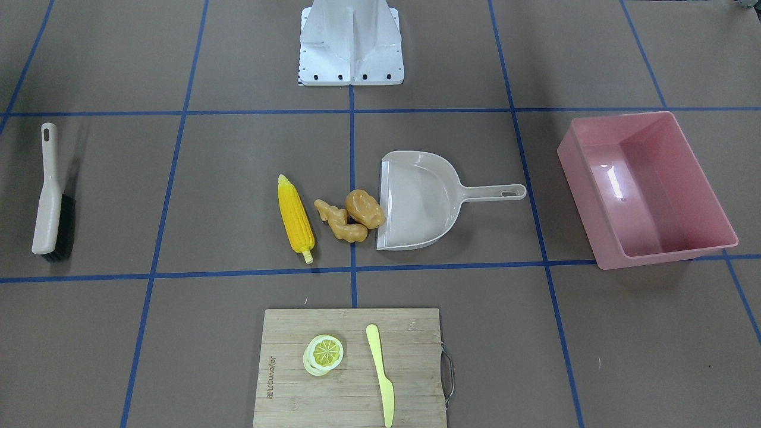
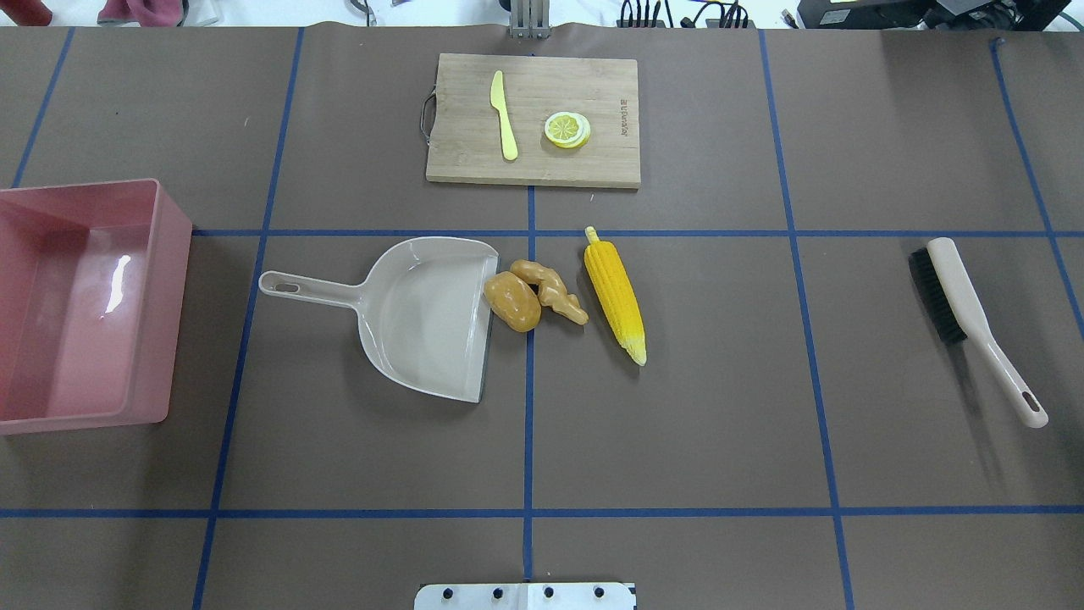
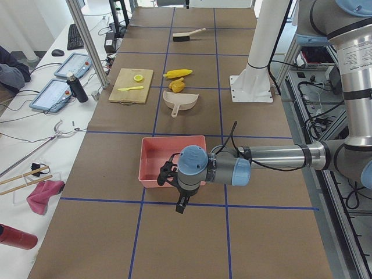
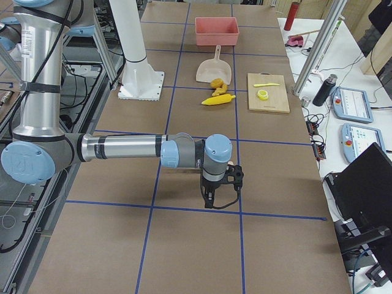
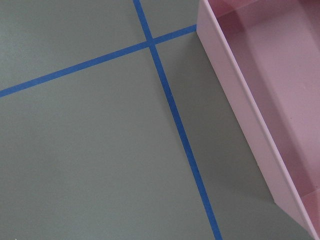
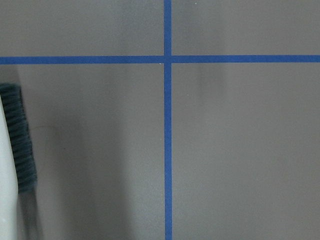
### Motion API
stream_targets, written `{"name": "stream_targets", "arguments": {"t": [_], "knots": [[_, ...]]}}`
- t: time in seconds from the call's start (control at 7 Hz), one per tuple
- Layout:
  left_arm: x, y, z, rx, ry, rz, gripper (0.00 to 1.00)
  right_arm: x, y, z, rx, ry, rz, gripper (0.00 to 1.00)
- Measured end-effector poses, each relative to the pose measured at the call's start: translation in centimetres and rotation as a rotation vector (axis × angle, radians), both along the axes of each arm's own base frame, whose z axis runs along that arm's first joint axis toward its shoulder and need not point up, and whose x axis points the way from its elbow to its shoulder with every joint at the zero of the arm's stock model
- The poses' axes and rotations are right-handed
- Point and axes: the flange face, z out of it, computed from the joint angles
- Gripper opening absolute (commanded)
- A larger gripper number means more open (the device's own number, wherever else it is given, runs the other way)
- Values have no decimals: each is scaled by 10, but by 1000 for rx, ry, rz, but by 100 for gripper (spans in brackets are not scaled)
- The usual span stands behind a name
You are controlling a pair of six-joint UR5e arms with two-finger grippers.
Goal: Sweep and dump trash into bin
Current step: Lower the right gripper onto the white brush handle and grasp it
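Note:
The yellow corn cob [image 2: 616, 292], tan ginger root [image 2: 550, 290] and golden-brown potato lump [image 2: 512, 302] lie mid-table. The potato touches the open lip of the beige dustpan [image 2: 423, 318]. The pink bin [image 2: 76, 305] stands empty at the table's left end. My left gripper [image 3: 181, 204] hangs just outside the bin's end wall, which shows in the left wrist view [image 5: 265, 75]. My right gripper [image 4: 210, 201] hangs over bare table beyond the brush [image 2: 974, 318], whose bristles show in the right wrist view [image 6: 17, 145]. Both grippers are open.
A wooden cutting board [image 2: 533, 119] at the far edge carries a lemon slice [image 2: 566, 130] and a pale yellow knife [image 2: 505, 114]. The robot's white base [image 1: 351, 44] stands at the near edge. Blue tape lines grid the brown table.

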Motion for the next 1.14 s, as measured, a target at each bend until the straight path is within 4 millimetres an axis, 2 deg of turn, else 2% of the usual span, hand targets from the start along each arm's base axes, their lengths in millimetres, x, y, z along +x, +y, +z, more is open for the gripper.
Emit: {"name": "stream_targets", "arguments": {"t": [0.57,1.14], "knots": [[0,-3,-8,17,1,1,99,1,-1,-3,10,-4,0,100],[0,0,-6,14,2,2,99,1,-1,-5,5,-10,6,100]]}}
